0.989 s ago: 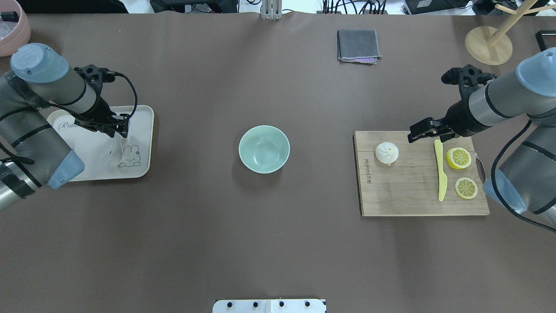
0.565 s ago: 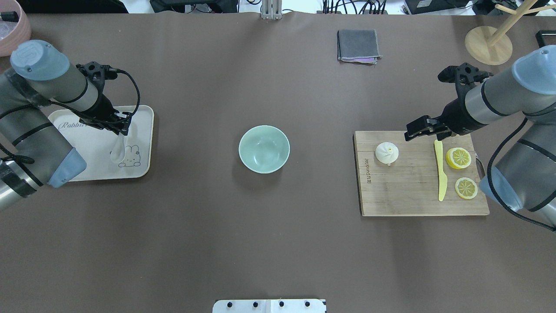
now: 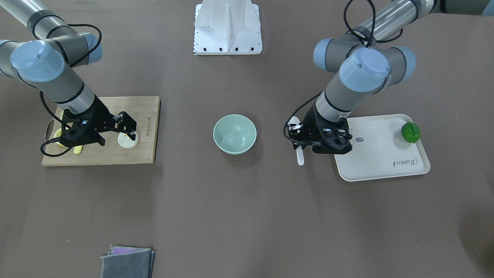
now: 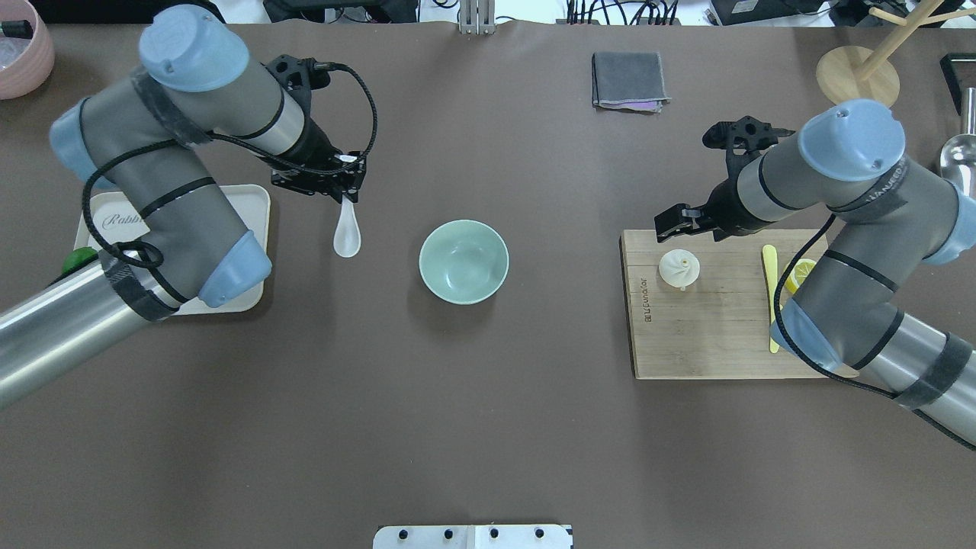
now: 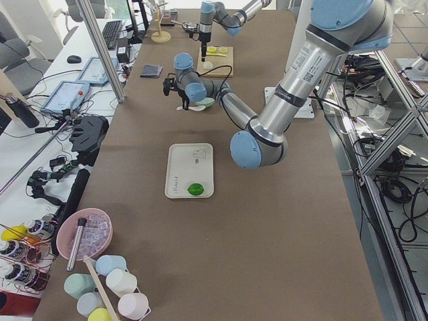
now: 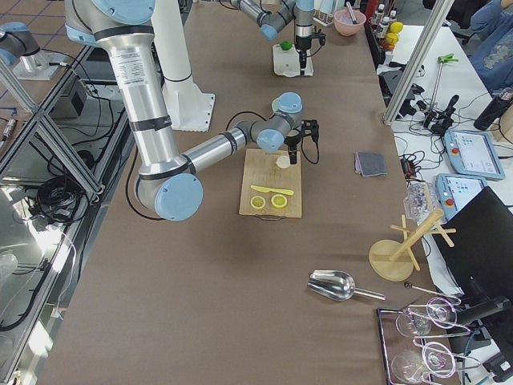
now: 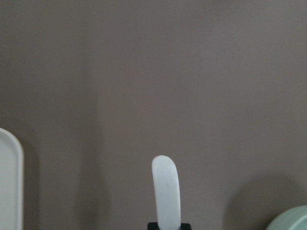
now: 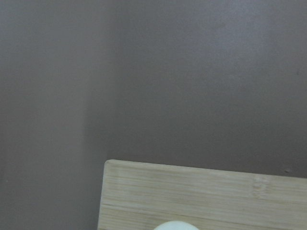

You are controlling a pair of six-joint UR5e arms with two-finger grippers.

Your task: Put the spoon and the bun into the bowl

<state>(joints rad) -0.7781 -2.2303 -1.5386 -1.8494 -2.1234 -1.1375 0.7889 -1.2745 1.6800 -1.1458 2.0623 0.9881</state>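
Left arm bends in from the overhead view's left; left gripper (image 4: 347, 185) closed on the spoon (image 4: 347, 236), held just left of the bowl (image 4: 463, 263) at frame centre; right gripper (image 4: 677, 221), jaws apart, hovers above the bun (image 4: 679, 268) on the cutting board (image 4: 717, 343), centre right; brown table (image 4: 488, 427); one spoon, one bun, one bowl.

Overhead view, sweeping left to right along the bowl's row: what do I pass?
cream rectangular tray → small white soup spoon → pale mint-green round bowl → white pleated steamed bun → yellow-green flat knife
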